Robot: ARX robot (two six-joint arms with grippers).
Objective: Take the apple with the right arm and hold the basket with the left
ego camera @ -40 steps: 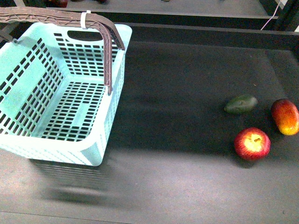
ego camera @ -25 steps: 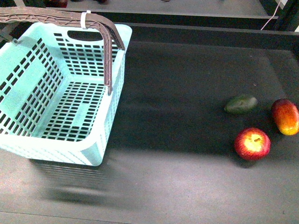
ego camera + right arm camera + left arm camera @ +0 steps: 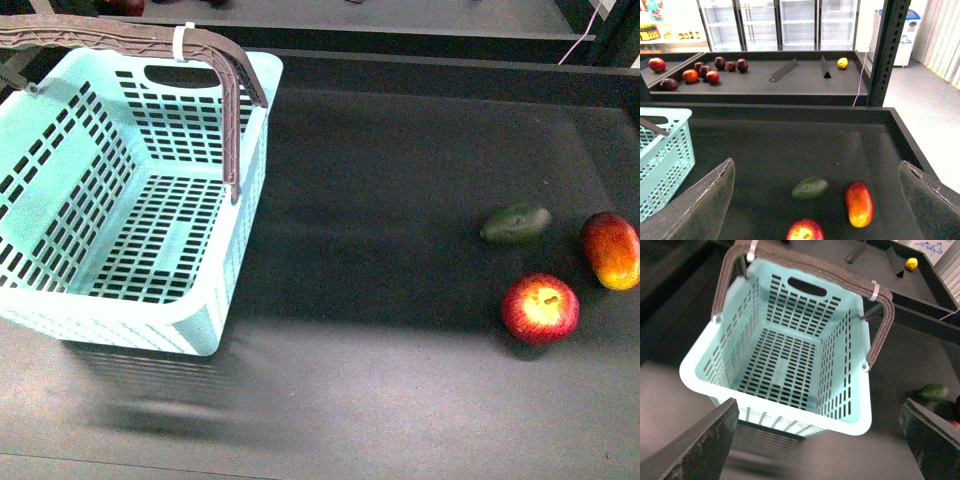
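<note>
the right gripper [image 3: 816, 170] stood wide open and held nothing, raised above the dark table [image 3: 380, 170]; the apple [image 3: 540, 308] lay in line between its fingers, at the near right of the table, stem dimple up. the left gripper [image 3: 819, 412] was likewise wide open and held nothing, poised above the near wall of the basket [image 3: 60, 200] at the far left. a green oval fruit [image 3: 515, 223] lay just beyond the apple, an elongated red-orange fruit [image 3: 611, 249] to its right. apple and basket were well apart.
</note>
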